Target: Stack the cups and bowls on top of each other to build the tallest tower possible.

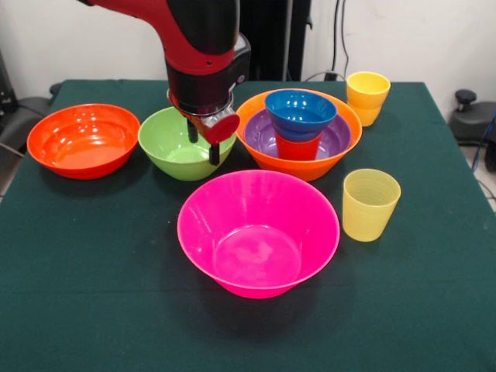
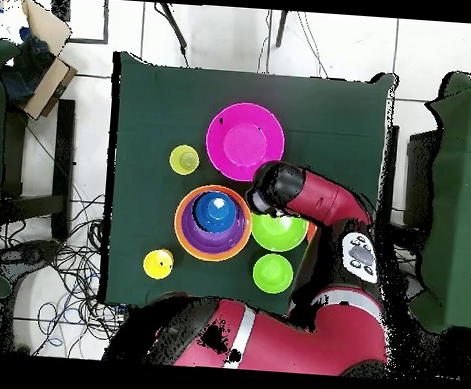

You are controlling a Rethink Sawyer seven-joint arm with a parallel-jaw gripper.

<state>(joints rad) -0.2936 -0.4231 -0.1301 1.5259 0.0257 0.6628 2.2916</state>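
Above the medium green bowl, over its rim on the side toward the tower, hangs the tool: two dark fingers pointing down, fully open, nothing gripped. Red disc at wrist, black cuff above. Beside that bowl stands the tower: large orange bowl as base, shallow purple bowl nested inside, red-orange cup upright in the purple, small blue bowl seated on the cup. On the green bowl's other side, red-orange bowl, apart. Nearer the camera, large pink bowl, upright, empty. Paler yellow cup just beside pink bowl. Second yellow cup at far bench corner, close behind the tower. Small green bowl seen overhead only, near the robot base. Green cloth over bench.
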